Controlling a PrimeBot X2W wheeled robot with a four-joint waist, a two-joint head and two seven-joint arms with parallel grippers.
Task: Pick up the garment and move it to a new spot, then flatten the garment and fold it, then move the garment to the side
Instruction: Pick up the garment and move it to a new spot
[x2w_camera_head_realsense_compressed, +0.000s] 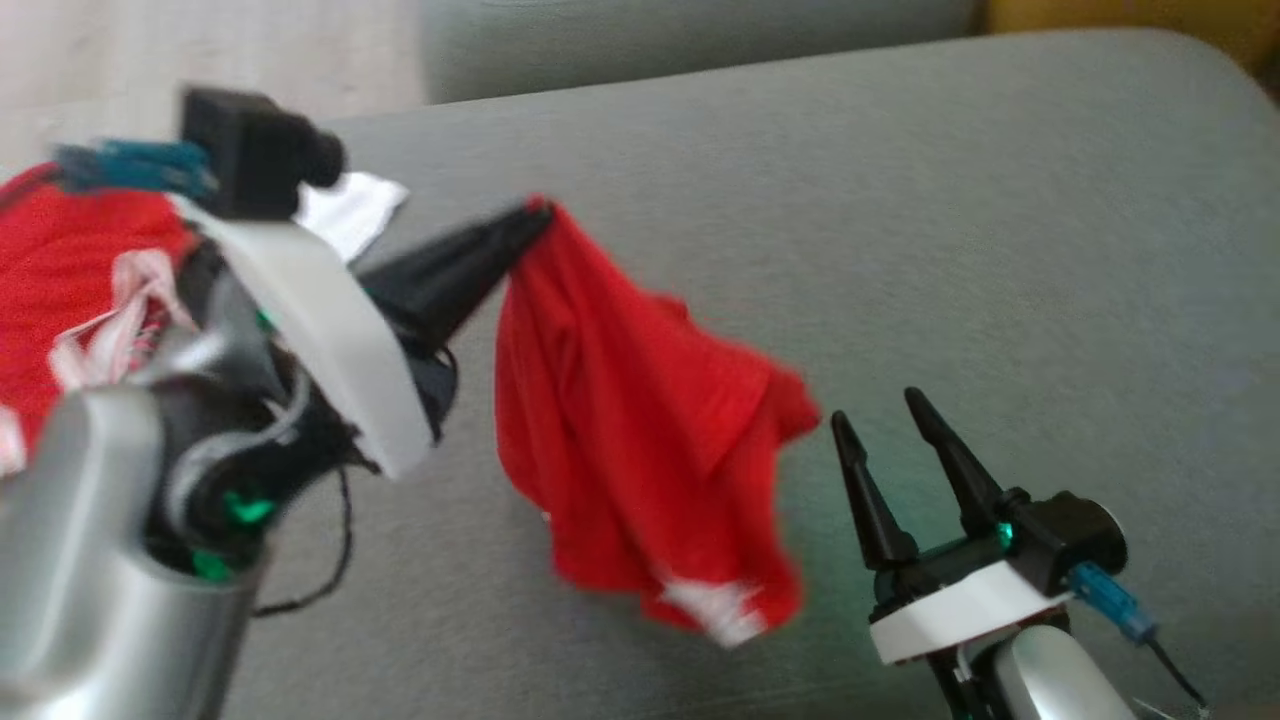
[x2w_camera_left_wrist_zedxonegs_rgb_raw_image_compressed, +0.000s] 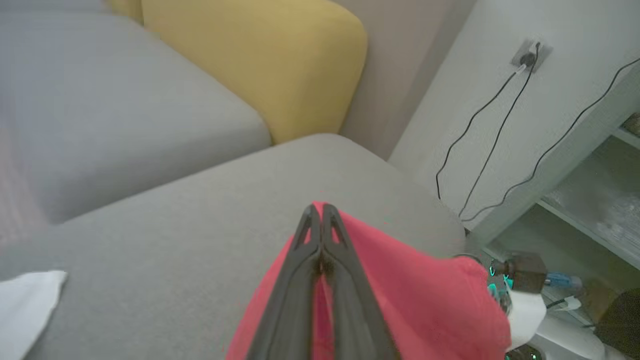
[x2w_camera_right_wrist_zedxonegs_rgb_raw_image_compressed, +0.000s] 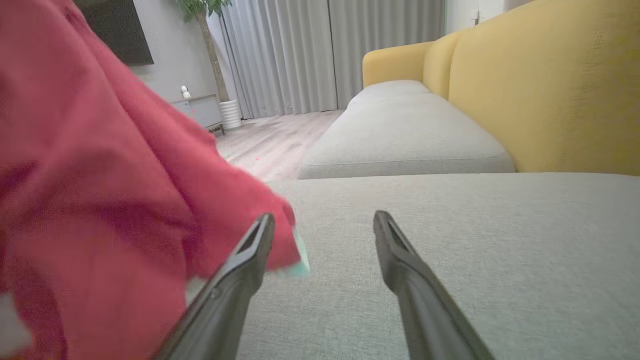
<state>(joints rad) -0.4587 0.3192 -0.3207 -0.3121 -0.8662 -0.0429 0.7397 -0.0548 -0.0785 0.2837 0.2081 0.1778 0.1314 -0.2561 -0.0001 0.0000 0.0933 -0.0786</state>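
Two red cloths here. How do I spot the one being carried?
Start at the grey sofa cushion. Over its middle a red garment hangs from the shut left tool. Unlike the red heap lying far left, it dangles.

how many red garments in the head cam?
2. One red garment hangs from the shut left gripper, mid-frame; a second red garment lies bunched at the far left edge, partly behind the left arm, which may hide more.

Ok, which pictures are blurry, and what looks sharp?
Head view: motion blur smears the garment and the left gripper pinching it; the open right gripper is crisper. Left wrist view: soft overall, the grey cushion most. Right wrist view: the garment is close and unfocused, the yellow backrest sharp.
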